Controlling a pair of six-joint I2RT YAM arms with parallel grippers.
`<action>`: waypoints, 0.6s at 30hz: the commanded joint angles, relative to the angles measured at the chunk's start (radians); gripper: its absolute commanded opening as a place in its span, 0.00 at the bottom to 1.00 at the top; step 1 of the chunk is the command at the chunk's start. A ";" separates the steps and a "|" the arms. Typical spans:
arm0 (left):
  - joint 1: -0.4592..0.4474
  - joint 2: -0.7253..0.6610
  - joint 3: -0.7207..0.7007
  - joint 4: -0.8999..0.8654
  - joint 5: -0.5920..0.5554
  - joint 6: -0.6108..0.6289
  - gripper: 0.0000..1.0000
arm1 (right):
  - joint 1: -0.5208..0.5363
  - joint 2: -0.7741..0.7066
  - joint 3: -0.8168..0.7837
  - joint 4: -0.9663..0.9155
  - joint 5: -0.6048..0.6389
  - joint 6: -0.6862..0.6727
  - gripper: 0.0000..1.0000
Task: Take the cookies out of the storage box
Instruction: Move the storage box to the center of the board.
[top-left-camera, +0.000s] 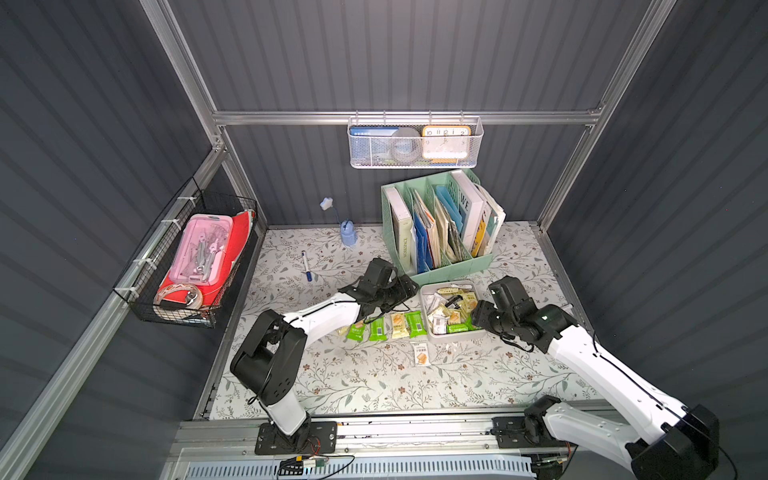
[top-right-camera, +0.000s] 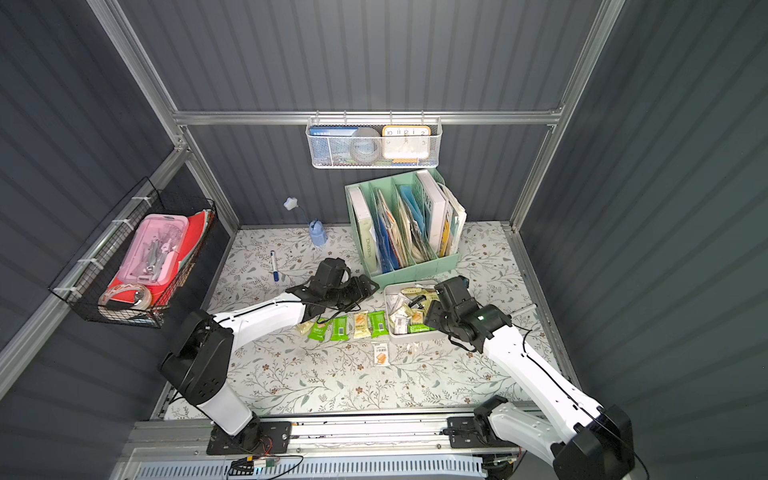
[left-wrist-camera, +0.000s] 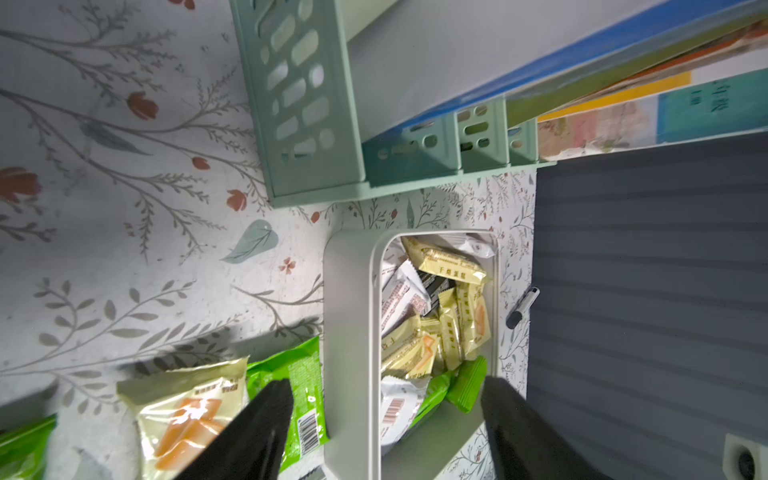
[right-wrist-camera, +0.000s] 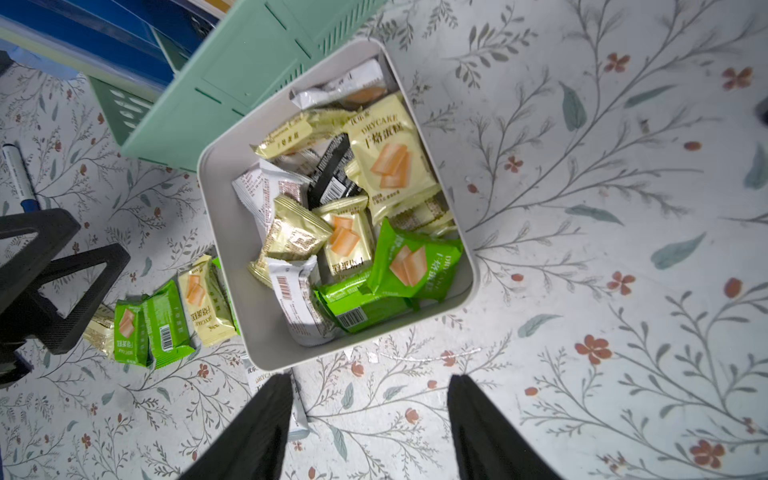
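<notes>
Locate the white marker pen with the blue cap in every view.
In both top views: white blue-capped marker pen lies left of the mint-green plastic file organiser.
Left wrist: not in it.
Right wrist: at the frame's edge, past the organiser.
Shared landmark: the organiser.

Storage box (top-left-camera: 446, 337) — one; cookies (top-left-camera: 399, 325) outside it — six.
</notes>
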 joint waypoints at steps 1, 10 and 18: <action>-0.001 0.010 0.016 -0.059 0.028 0.040 0.71 | -0.010 -0.005 -0.027 0.033 -0.078 0.050 0.64; -0.013 0.139 0.089 0.002 0.176 0.072 0.61 | -0.036 -0.046 -0.020 -0.017 -0.091 0.047 0.64; -0.036 0.231 0.175 -0.004 0.227 0.088 0.51 | -0.043 -0.090 -0.043 -0.031 -0.098 0.064 0.64</action>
